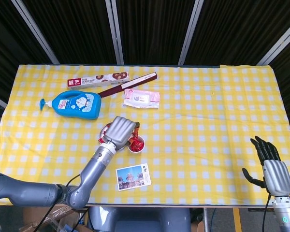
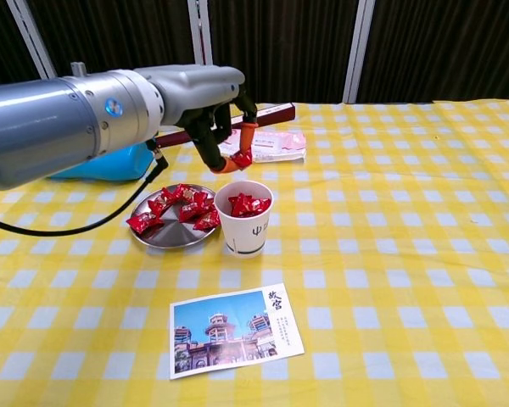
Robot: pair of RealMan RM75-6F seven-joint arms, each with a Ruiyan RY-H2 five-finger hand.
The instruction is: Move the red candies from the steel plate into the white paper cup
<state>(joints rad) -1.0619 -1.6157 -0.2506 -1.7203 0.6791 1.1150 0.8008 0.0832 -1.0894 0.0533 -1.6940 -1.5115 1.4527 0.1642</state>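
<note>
above the white paper cup (image 2: 245, 218), the left hand (image 2: 210, 110) pinches a red candy (image 2: 242, 158); far right, the right hand (image 1: 272, 164) has fingers apart.

Red candies (image 2: 180, 209), yellow-checked tablecloth (image 2: 407, 254)

1. Open cloth lay right of the paper cup (image 2: 244, 218).
2. The steel plate (image 2: 157, 234) touched its left side.
3. A postcard (image 2: 235, 328) lay near; a wipes pack (image 2: 263, 145) far.
</note>
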